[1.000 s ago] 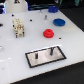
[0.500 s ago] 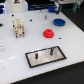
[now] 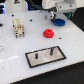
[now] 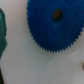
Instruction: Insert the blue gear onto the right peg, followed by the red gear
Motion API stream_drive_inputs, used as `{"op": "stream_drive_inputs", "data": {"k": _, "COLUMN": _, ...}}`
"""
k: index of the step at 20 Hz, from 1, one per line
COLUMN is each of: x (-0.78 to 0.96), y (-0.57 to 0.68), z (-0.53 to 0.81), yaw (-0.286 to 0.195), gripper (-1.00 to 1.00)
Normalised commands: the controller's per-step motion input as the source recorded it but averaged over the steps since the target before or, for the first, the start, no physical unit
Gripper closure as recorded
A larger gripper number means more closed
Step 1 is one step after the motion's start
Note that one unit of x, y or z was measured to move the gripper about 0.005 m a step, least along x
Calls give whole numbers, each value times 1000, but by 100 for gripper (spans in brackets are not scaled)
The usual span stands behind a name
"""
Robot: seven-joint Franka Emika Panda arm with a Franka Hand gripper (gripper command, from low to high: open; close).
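The arm's tool hangs low at the far side of the white counter, toward the exterior view's right, right above the blue gear. Nearly the whole gear shows below the tool's body there, between its two spread fingers, but I cannot tell whether the tool touches the gear at all. In the wrist view the blue gear fills about a third of the picture, at the upper right, lying flat on the white surface, teeth crisp along its rim and a centre hole, brownish inside; a green finger shows at the left edge.

The red gear lies flat on the counter nearer the camera, just beside the blue one and apart from it. Nearer still is the grey, black-rimmed plate with two thin dark pins standing on it; the right peg is the one toward the exterior view's right, and both pins are bare. The red gear sits between the blue gear and the plate.

A small cream-coloured block-like object with dark marks stands toward the exterior view's left, well apart from the gears. A blurred dark-green shape shows at the edge of the wrist view; it is the tool's finger.
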Motion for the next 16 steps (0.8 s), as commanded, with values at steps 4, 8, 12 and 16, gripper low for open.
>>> {"op": "stream_drive_inputs", "data": {"k": 4, "x": -192, "y": -97, "z": -288, "yaw": 0, "gripper": -100}}
{"op": "stream_drive_inputs", "data": {"k": 8, "x": -76, "y": -98, "z": 28, "yaw": 0, "gripper": -100}}
{"op": "stream_drive_inputs", "data": {"k": 12, "x": -74, "y": -12, "z": -61, "yaw": 0, "gripper": 100}}
{"op": "stream_drive_inputs", "data": {"k": 16, "x": -124, "y": -14, "z": -92, "yaw": 0, "gripper": 100}}
